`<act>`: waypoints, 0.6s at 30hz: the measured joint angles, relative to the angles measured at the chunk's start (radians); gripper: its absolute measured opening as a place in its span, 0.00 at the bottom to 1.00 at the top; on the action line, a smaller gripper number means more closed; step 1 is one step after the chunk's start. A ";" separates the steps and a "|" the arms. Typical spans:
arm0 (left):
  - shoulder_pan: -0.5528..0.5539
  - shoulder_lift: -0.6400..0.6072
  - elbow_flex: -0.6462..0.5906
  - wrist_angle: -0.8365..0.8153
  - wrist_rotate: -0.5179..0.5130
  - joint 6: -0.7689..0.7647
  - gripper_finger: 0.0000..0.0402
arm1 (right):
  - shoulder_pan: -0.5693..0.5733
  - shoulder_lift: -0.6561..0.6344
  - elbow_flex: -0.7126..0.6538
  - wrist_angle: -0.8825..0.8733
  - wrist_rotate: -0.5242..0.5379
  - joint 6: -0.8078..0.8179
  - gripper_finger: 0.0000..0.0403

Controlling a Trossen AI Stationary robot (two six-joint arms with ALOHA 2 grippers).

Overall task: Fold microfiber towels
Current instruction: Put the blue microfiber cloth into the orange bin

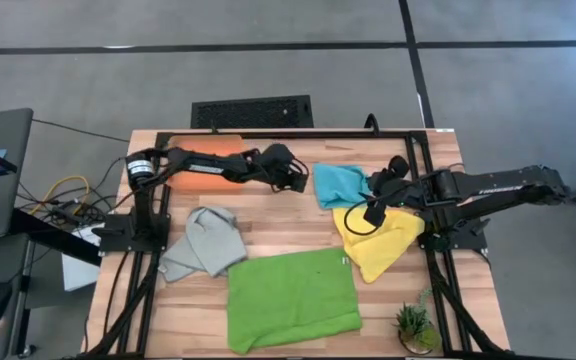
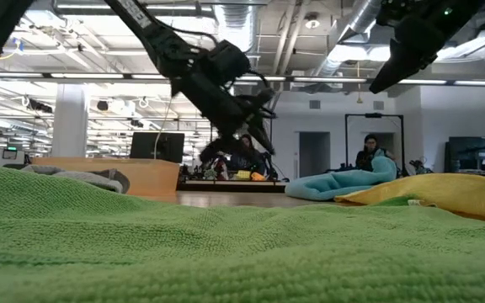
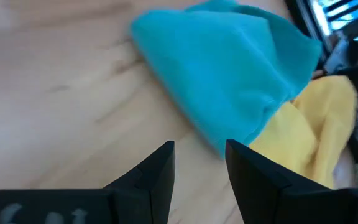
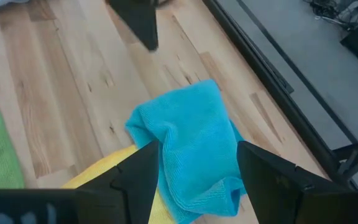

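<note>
A: High view, left gripper (image 1: 301, 180)?
B: Fingers apart, holding nothing, above the bench (image 1: 278, 225) just beside the turquoise towel (image 1: 340, 184).
A: Right gripper (image 1: 373, 196)?
B: Fingers spread wide, empty, over the turquoise towel where it overlaps the yellow towel (image 1: 380, 241).
A: Remaining towels?
B: Green towel (image 1: 291, 298) flat at the front; grey towel (image 1: 206, 242) bunched left.

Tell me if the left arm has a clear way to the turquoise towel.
Probably yes. The left gripper, fingers open and empty, hangs above bare wood beside the turquoise towel. Nothing lies between them; the right gripper hovers at its far side, over the yellow towel.
</note>
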 joint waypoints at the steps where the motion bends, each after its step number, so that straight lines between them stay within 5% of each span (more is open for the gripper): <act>1: -0.005 0.017 0.008 0.000 0.007 -0.001 0.34 | 0.001 0.000 0.000 0.000 0.000 0.000 0.59; 18: -0.039 0.167 0.066 0.114 -0.062 -0.080 0.34 | 0.045 -0.001 0.000 -0.009 -0.003 -0.001 0.59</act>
